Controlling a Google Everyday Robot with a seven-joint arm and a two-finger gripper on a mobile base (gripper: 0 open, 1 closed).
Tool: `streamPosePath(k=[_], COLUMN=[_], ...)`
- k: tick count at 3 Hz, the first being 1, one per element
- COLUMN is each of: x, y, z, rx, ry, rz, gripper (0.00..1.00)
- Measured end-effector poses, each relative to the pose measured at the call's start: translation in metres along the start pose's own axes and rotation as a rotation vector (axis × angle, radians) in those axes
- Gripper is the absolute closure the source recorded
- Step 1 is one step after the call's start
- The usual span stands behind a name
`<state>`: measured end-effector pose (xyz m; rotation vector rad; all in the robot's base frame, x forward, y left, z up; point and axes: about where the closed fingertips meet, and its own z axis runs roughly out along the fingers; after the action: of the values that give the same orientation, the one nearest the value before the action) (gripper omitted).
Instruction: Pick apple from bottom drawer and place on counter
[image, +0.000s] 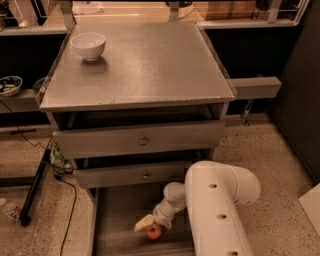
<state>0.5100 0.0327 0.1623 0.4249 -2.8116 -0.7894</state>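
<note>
Apple (153, 231) on bottom drawer (119, 216) floor, just beneath tool (145, 223).

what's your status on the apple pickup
Pincer low in bottom drawer, against the apple. Apple on drawer floor, not on counter yet. White bowl on counter's far left corner, away from the drawer.

The white arm (216, 205) reached down from the lower right into the open bottom drawer (114, 220), where the gripper (146, 223) sat right at the apple (154, 231) — touching it or just above it, which could not be told. The apple lay on the drawer's grey floor, near the middle. Above stood two knobbed drawers (143, 141), one over the other, and the counter (150, 65) — it carried a white bowl (88, 45) near its back left corner.
</note>
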Motion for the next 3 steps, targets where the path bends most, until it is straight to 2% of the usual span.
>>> streamPosePath(k=[1, 3], x=[0.0, 0.0], y=[0.0, 0.0], z=[0.0, 0.0001], rx=[0.0, 0.0], ry=[0.0, 0.0], rz=[0.0, 0.0], gripper=[0.19, 0.66])
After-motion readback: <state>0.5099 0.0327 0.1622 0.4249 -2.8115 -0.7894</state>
